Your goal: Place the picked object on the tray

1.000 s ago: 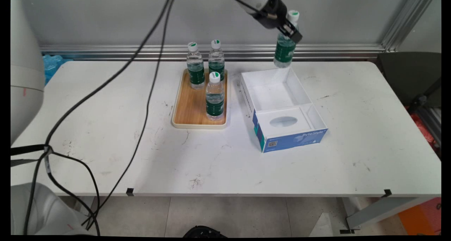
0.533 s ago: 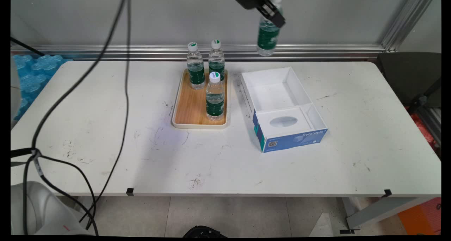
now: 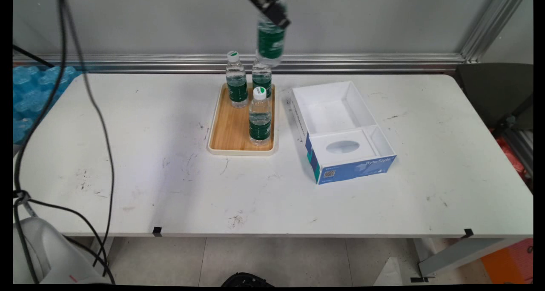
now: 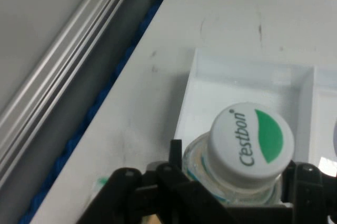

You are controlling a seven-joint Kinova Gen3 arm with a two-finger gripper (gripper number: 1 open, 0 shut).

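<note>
Hanging from your gripper [image 3: 272, 14] at the top edge, the held bottle [image 3: 270, 42] sits high above the table [image 3: 127, 155], over the far end of the wooden tray [image 3: 232, 129]. Fingers [image 4: 174, 182] are pinched on its neck, just under the white cap [image 4: 251, 140], which reads Cestbon with a green patch. Bottle is clear, green label, roughly upright. Three more bottles stand on the tray: left rear [image 3: 236, 80], right rear [image 3: 261, 76] partly hidden behind the held one, front [image 3: 259, 116]. An open white and blue box [image 3: 340, 129] lies just right of the tray.
</note>
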